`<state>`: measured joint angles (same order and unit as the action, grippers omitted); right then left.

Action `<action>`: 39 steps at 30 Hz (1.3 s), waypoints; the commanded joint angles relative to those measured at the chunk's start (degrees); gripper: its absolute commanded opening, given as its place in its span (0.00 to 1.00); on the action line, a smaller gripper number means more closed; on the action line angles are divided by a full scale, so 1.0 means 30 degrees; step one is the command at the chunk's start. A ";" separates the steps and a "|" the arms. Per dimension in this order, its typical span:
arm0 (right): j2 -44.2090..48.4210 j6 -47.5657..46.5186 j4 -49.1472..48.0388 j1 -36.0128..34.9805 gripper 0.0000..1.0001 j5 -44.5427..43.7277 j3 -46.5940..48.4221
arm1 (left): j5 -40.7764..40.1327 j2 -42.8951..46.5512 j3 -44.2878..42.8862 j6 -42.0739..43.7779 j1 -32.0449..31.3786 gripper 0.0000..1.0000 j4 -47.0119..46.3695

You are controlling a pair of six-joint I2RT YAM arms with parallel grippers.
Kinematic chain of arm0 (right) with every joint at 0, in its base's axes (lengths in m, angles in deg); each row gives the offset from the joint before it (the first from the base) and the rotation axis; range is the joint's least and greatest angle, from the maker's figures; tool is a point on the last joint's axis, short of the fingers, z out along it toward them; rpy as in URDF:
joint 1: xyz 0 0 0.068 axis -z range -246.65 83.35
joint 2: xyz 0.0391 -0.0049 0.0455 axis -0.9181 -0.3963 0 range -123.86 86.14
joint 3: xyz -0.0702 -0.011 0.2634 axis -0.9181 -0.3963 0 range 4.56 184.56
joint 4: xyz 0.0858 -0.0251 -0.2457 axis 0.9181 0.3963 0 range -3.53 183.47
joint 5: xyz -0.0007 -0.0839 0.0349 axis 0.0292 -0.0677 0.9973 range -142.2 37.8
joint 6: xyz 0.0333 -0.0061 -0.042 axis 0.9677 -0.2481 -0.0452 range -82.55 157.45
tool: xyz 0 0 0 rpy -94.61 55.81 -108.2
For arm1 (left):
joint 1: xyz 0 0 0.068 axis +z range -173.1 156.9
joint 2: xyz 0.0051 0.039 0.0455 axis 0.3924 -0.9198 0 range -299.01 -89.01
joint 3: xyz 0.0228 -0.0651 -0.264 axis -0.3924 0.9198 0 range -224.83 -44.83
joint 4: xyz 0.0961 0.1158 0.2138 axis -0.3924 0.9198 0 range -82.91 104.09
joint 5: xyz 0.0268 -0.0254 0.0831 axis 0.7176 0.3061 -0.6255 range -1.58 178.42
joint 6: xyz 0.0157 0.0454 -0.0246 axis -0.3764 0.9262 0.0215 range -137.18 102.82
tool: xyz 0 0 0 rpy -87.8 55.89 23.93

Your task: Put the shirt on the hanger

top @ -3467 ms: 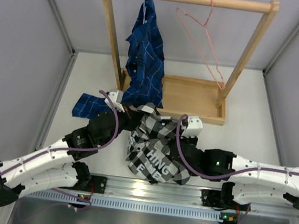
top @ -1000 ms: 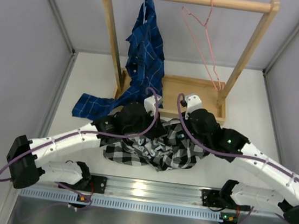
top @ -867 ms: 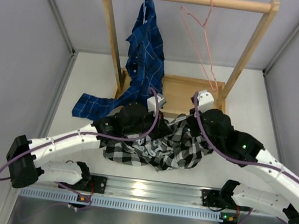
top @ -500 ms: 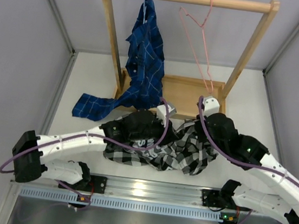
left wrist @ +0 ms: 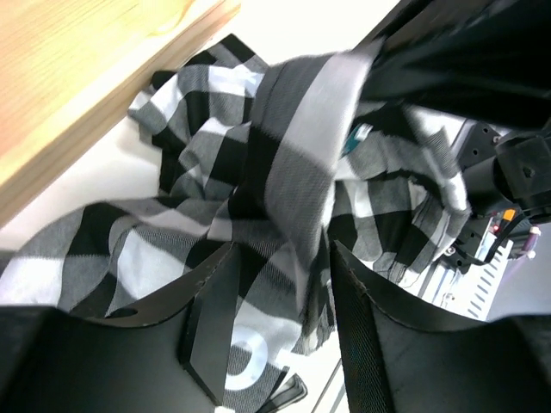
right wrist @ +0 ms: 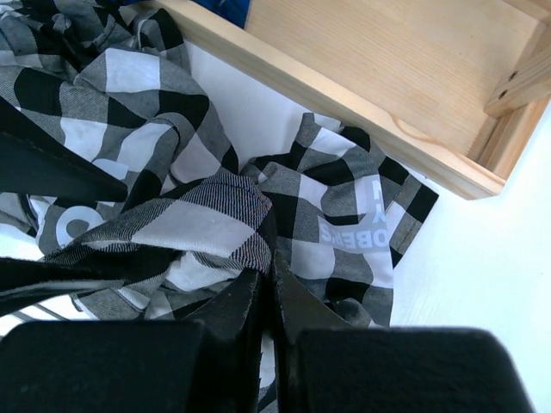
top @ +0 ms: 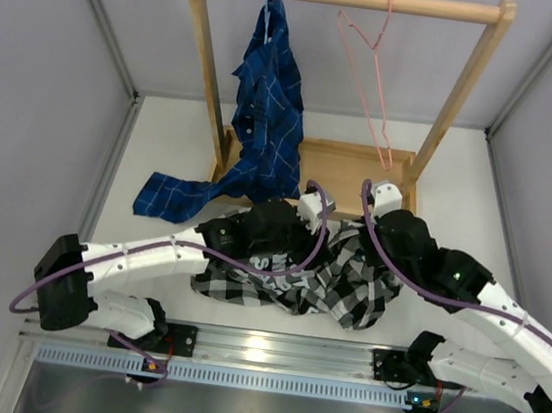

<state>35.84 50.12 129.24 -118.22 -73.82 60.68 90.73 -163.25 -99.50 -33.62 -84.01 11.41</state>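
Black-and-white checked shirt (top: 338,275) bunched lower centre on the surface (top: 459,189); my right fingers (right wrist: 244,314) pinch a fold, left fingers (left wrist: 209,331) straddle one, grip unclear. Next, likely: lift toward hanger (top: 372,77), upper right.

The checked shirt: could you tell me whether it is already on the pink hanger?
No; the checked shirt lies bunched on the table, while the pink hanger hangs bare from the wooden rail.
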 commanded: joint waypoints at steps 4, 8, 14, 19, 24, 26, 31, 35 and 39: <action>-0.0254 0.0231 0.0101 0.0344 0.02 0.0558 0.0659 | 0.1428 -0.0654 -0.0964 0.0502 -0.0148 0.36 -0.1027; -0.0078 0.0290 0.0101 0.0403 0.03 0.0676 0.0806 | 0.1341 -0.0918 -0.0994 0.0355 -0.0148 0.00 -0.1000; 0.0887 -0.0089 0.0159 0.0550 0.63 0.1404 0.1709 | -0.0881 0.0045 -0.0555 -0.0842 -0.0148 0.00 -0.0095; 0.1272 -0.1230 0.1941 0.0579 0.75 0.0796 0.5573 | -0.3343 0.0458 -0.0409 -0.3713 -0.0148 0.00 0.1518; -0.1475 -0.2988 0.3060 0.0812 0.93 -0.4970 1.0381 | -0.3610 0.0898 0.0557 -0.5355 -0.0148 0.00 0.1579; -0.2388 -0.3839 0.3118 0.1951 0.93 -0.5127 1.2336 | -0.3494 0.0840 0.0676 -0.5532 -0.0148 0.00 0.1579; -0.6218 -0.5187 0.3089 0.4937 0.89 -0.2029 1.5859 | -0.3025 0.0196 0.0531 -0.5797 -0.0148 0.00 0.1579; -0.8541 -0.4751 0.3060 0.5851 0.88 0.1638 1.8902 | -0.2908 -0.0712 0.0237 -0.5855 -0.0148 0.00 0.1579; -1.0618 -0.4398 0.3031 0.6496 0.85 0.2813 2.0316 | -0.2674 -0.1035 0.0383 -0.6030 -0.0148 0.00 0.1579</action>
<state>6.03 37.00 136.84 -100.63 -71.27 116.74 81.85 -166.07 -97.80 -50.48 -84.31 17.22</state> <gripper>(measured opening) 0.861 0.033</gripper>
